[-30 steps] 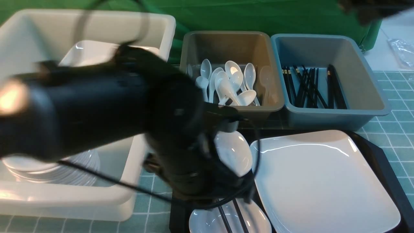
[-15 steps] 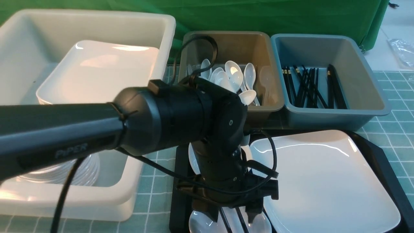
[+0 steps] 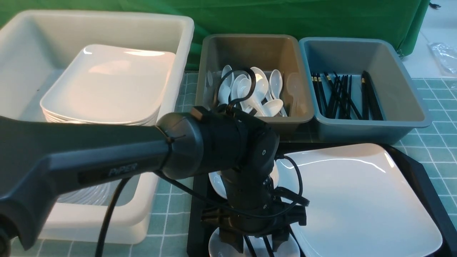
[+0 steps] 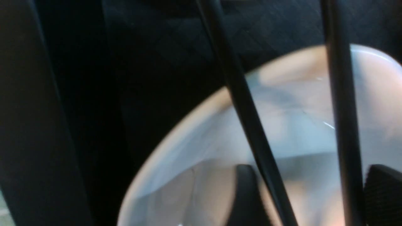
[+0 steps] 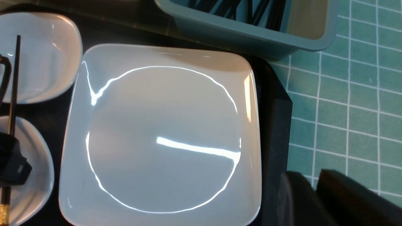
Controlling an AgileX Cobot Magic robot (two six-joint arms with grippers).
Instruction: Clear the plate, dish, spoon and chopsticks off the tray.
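The black tray (image 3: 421,171) carries the large white plate (image 3: 357,200), one small white dish (image 5: 40,56) at its far left and another dish (image 4: 298,119) at its near left. Two black chopsticks (image 4: 245,119) lie across the near dish. My left gripper (image 3: 254,245) reaches down over that dish, open, and both chopsticks pass between its fingers (image 4: 248,194). My right gripper (image 5: 315,185) hovers over the tablecloth just off the tray's right rim, beside the plate (image 5: 163,135). Its jaws are a narrow gap apart with nothing between them. I cannot make out the spoon on the tray.
Left of the tray a big white tub (image 3: 171,32) holds stacked plates (image 3: 107,82). Behind the tray a brown tub (image 3: 250,46) holds several spoons and a blue-grey tub (image 3: 392,71) holds several chopsticks. A green checked cloth (image 3: 428,142) covers the table.
My left arm has swung away from the camera and come down onto the near dish. Its fingers now straddle the chopsticks.
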